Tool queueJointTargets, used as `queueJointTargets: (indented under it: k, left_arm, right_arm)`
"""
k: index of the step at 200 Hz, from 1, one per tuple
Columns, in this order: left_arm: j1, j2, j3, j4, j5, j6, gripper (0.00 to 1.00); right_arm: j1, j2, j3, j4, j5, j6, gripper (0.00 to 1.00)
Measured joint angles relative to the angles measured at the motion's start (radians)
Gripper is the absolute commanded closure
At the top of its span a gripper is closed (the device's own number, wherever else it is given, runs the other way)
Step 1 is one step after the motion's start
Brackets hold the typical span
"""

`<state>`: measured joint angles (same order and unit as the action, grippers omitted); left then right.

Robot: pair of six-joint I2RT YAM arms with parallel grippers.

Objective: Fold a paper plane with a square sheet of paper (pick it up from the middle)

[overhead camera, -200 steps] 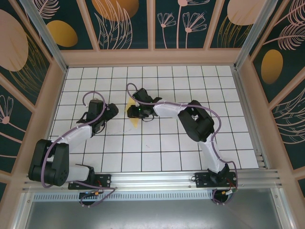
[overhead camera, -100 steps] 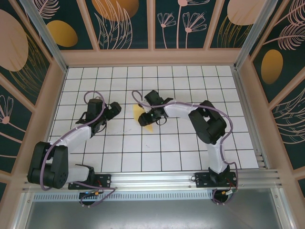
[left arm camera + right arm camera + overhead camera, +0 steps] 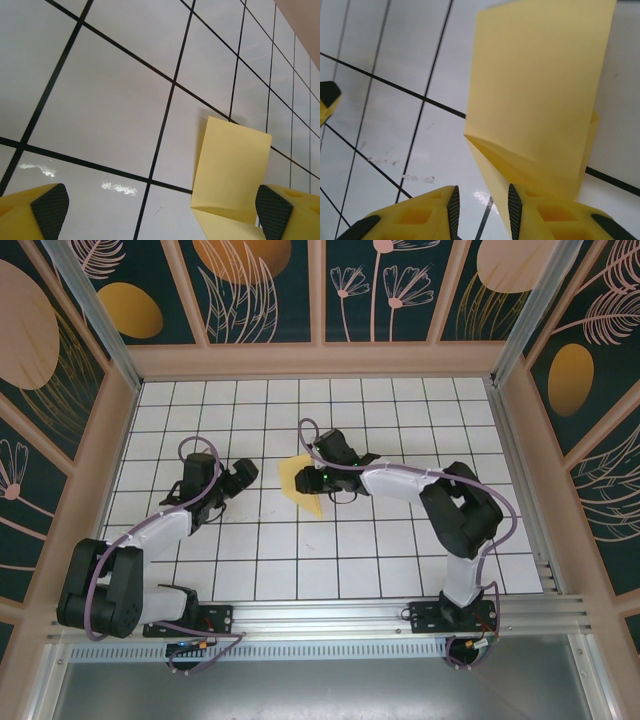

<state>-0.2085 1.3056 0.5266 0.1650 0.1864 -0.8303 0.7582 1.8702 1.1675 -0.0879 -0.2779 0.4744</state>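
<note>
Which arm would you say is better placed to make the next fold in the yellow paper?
Right. The right gripper sits at the edge of the square sheet of paper, its jaws narrowly apart. The left gripper hangs wide open, off to the side, clear of the paper.

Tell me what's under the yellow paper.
Under the yellow paper lies the white tiled table, its black grid lines running beneath. The part beneath the sheet is covered.

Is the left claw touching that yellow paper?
Apart. The top view shows bare white tile between the open left gripper and the yellow paper.
</note>
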Motion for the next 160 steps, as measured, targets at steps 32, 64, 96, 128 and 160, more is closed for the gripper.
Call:
queueJointTargets:
  k: [32, 64, 96, 128, 160]
  left_arm:
    - [0.000, -0.011, -0.033, 0.036, 0.051, -0.032, 0.03]
    - [-0.002, -0.012, -0.063, 0.082, 0.103, -0.066, 0.10]
    - [-0.040, 0.013, -0.066, 0.121, 0.138, -0.094, 0.16]
    - [-0.094, 0.065, -0.066, 0.170, 0.169, -0.132, 0.24]
    - [-0.138, 0.130, -0.066, 0.235, 0.196, -0.173, 0.33]
  right_arm:
    - [-0.008, 0.025, -0.002, 0.004, -0.004, 0.036, 0.68]
    - [-0.031, 0.027, -0.006, 0.018, -0.004, 0.058, 0.69]
    - [-0.045, 0.049, -0.017, 0.041, -0.004, 0.073, 0.72]
    - [-0.047, 0.073, -0.040, 0.048, -0.004, 0.090, 0.74]
    - [-0.056, 0.076, -0.056, 0.068, -0.009, 0.105, 0.74]
